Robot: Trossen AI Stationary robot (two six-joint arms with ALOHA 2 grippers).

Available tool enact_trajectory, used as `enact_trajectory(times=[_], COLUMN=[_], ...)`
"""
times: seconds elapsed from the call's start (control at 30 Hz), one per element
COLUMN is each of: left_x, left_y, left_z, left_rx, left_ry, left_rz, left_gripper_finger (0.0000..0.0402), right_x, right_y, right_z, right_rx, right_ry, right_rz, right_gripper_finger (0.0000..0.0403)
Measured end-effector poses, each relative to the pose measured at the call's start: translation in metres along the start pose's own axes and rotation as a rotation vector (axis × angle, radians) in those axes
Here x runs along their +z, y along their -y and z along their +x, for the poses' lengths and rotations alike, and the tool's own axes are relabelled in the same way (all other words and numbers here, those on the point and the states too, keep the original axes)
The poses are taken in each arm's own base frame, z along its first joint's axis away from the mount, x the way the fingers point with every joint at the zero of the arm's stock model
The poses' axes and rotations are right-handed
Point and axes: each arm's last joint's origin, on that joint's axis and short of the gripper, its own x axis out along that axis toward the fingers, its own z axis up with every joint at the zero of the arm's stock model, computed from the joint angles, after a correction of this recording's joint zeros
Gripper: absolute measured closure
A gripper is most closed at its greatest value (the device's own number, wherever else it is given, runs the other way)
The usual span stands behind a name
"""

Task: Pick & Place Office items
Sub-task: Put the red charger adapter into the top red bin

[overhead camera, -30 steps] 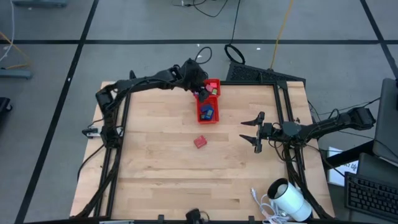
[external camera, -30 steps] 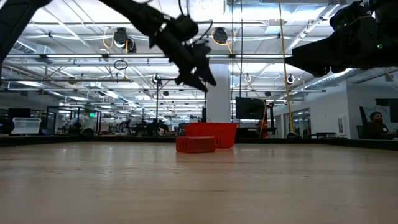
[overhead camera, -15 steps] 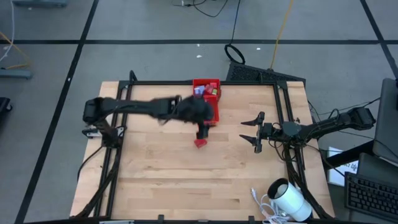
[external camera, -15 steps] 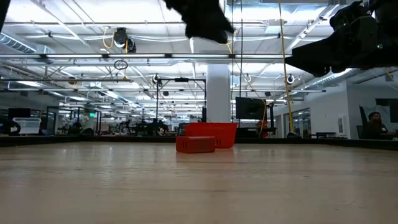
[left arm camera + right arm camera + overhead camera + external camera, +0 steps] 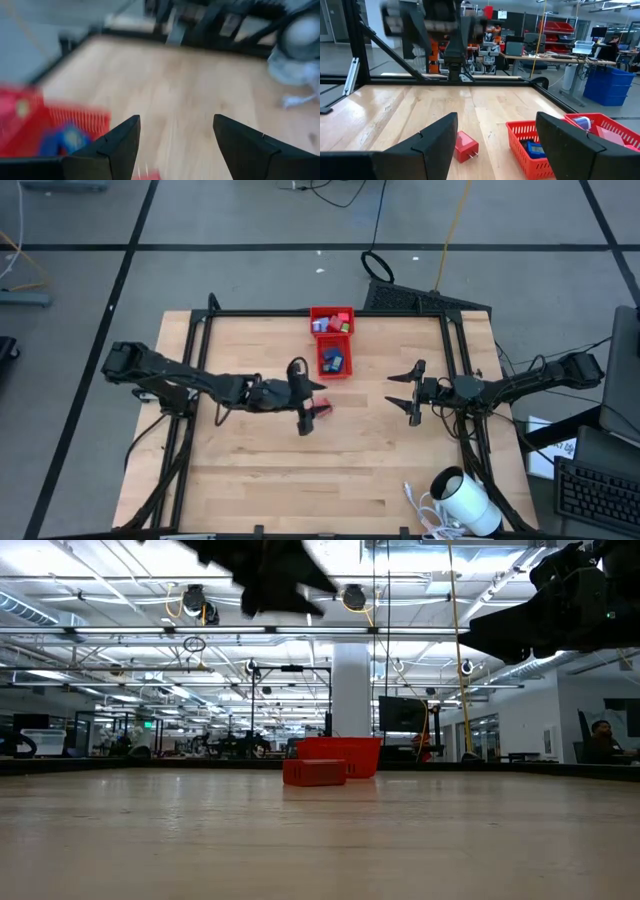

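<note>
The left end effector [image 5: 304, 398] hung over the worktop [image 5: 250, 460] near the middle, with its two fingers spread apart and nothing between them. A red block [image 5: 322, 409] lay flat on the wood just beside it, at about 3 o'clock from it and not yet touched. It was a red piece with small prongs.

The red tray [image 5: 332, 340] sat at 12 o'clock on the worktop. Other small pieces, red, blue and pale, already lay in both its parts.

The right end effector [image 5: 411, 392] waited at 3 o'clock, open too, holding nothing.

It looked like the step was picking up the last loose piece. Next, the left end effector would need to line up over the block, go down around it and squeeze. The block is small, so a poor aim could push it away.
</note>
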Motion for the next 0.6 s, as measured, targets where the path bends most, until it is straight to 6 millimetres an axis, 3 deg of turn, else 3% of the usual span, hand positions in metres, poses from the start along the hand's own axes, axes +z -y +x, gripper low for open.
enact_trajectory(times=[0.17,0.27,0.47,0.6], left_x=[-0.046,-0.069,-0.095,-0.101], left_y=[-0.005,-0.006,-0.005,-0.004], left_z=[0.007,0.011,0.024,0.036], left_rx=[-0.027,-0.034,-0.005,0.035], left_ry=[-0.148,-0.23,-0.329,-0.428], left_rz=[-0.148,-0.143,-0.122,-0.119], left_gripper_finger=[0.0147,0.0147,0.0147,0.0147], right_x=[0.0,0.0,0.0,0.0], right_y=[0.0,0.0,0.0,0.0], right_z=[0.0,0.0,0.0,0.0], right_rx=[0.0,0.0,0.0,0.0], right_ry=[-0.001,0.0,0.002,0.0], right_rz=[0.0,0.0,0.001,0.0], right_gripper_finger=[0.014,0.014,0.014,0.014])
